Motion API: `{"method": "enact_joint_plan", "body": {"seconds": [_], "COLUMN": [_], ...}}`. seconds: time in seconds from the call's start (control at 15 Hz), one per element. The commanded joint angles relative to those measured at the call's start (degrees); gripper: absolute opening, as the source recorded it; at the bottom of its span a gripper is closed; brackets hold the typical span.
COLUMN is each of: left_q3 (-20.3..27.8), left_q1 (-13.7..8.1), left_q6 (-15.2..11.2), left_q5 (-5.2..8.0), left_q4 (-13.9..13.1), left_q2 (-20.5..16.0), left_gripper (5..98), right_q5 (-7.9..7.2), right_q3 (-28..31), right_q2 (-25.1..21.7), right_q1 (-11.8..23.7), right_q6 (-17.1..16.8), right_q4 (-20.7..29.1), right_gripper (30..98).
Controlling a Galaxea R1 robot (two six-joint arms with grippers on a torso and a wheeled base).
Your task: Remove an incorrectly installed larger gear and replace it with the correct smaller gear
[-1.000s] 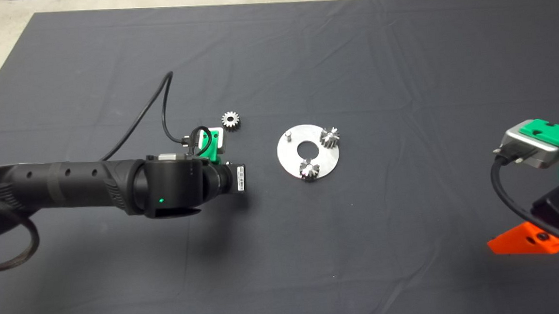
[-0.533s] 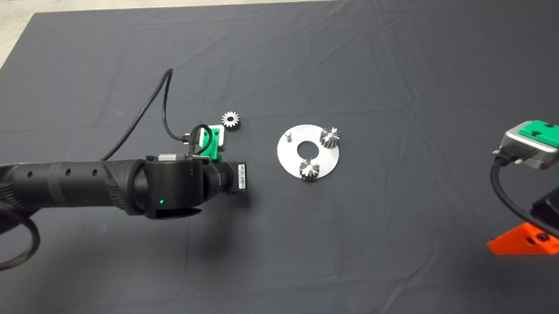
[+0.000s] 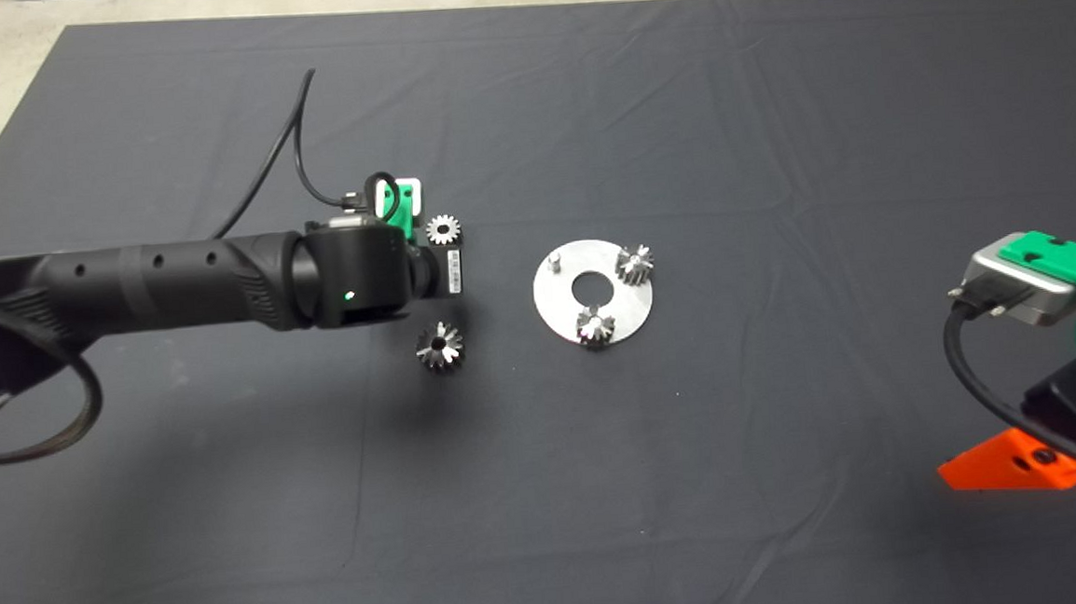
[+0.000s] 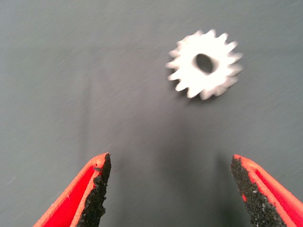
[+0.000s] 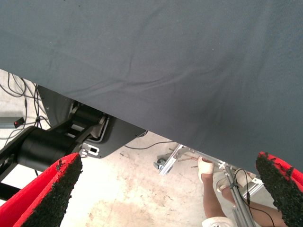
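Since a moment ago, the left hand (image 4: 168,189) has moved off the star-toothed larger gear (image 3: 439,345), fingers spreading above the pale, fine-toothed smaller gear (image 4: 204,64); the right hand (image 5: 170,189) is idling, fingers apart.

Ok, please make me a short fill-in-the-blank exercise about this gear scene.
1. The larger gear lies on the ___, off the round plate.
2. The plate carries ___ gears and one bare pin.
3. The left gripper, near the smaller gear, has its fingers ___.
Missing words: mat; two; open.
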Motion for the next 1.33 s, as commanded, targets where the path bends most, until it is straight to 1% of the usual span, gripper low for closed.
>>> {"method": "enact_joint_plan", "body": {"seconds": [0.0,0.07,0.13,0.2,0.4,0.53,0.67,0.73,0.8,0.87,0.93,1.0,1.13,1.2,1.27], "left_q3": [-4.6,-6.1,-8.1,-8.8,-9.4,-9.6,-10.0,-10.3,-11.5,-12.6,-12.7,-12.7,-13.2,-14.2,-15.4], "left_q1": [-1.3,-1.4,-1.5,-1.5,-2.1,-2.4,-2.5,-2.5,-2.5,-2.6,-2.6,-2.5,-2.6,-2.5,-2.5], "left_q6": [1.6,1.9,2.2,2.7,2.8,2.8,3.3,3.7,3.8,4.1,4.8,5.1,5.5,5.7,5.8], "left_q5": [0.91,-1.35,-2.5,-2.57,-2.73,-3.08,-3.17,-3.48,-3.45,-3.52,-3.7,-4.26,-7.18,-8.37,-8.8], "left_q4": [0.4,0.4,0.4,0.4,0.4,0.4,0.3,0.3,0.2,0.0,-0.3,-0.3,-0.3,-0.7,-1.5], "left_q2": [2.5,2.8,3.6,3.9,4.0,4.1,4.6,5.4,6.1,6.8,6.9,7.1,7.1,7.2,7.2], "left_gripper": [63.5,63.5,66.9,68.6,68.6,68.6,72.5,73.3,73.3,75.4,78.5,78.6,78.6,78.6,78.6], "right_q5": [0.04,0.04,0.04,0.04,0.04,0.04,0.04,0.04,0.04,0.04,0.04,0.04,0.04,0.04,0.04], "right_q3": [0.2,0.2,0.2,0.2,0.2,0.1,0.1,0.2,0.1,0.2,0.1,0.2,0.1,0.1,0.2], "right_q2": [0.0,0.0,0.0,0.0,0.0,0.1,0.1,0.1,0.0,0.0,0.0,0.0,0.0,0.0,0.0], "right_q1": [0.6,0.4,0.2,0.2,-0.3,-0.3,-0.3,-0.3,-0.3,-0.3,-0.3,-0.3,-0.4,-0.4,-0.4], "right_q6": [0.0,0.0,0.0,0.0,0.0,0.0,0.0,0.1,0.0,0.0,0.0,0.0,0.0,0.0,0.0], "right_q4": [1.5,1.5,1.4,1.4,1.4,1.4,1.4,1.4,1.4,1.4,1.4,1.5,1.5,1.5,1.4], "right_gripper": [96.8,96.8,96.8,96.8,96.8,96.8,96.8,96.8,96.8,96.8,96.8,96.8,96.8,96.8,96.8]}}
